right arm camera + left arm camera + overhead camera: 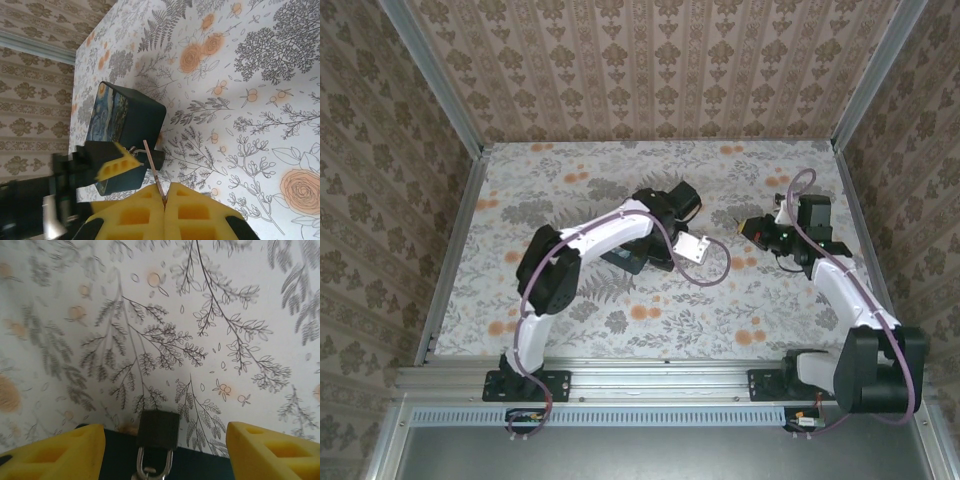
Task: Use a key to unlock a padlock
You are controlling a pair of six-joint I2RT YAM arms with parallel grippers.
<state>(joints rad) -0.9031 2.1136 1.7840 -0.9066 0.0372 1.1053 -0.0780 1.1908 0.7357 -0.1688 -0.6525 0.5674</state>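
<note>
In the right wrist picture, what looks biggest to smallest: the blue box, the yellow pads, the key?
1. blue box and yellow pads: about alike; the pads sit nearest the camera, so unranked.
2. key: smallest.

Key [153,169] — slim, tilted, tip near padlock [158,428] — dark body, silver shackle.

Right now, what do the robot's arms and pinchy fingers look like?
Both the left arm and right arm are smooth white tubes joined by chunky black joints, standing on black base plates. A thin purplish cable loops along each one. The fingers are bright yellow blocks with square hollows moulded in.
</note>
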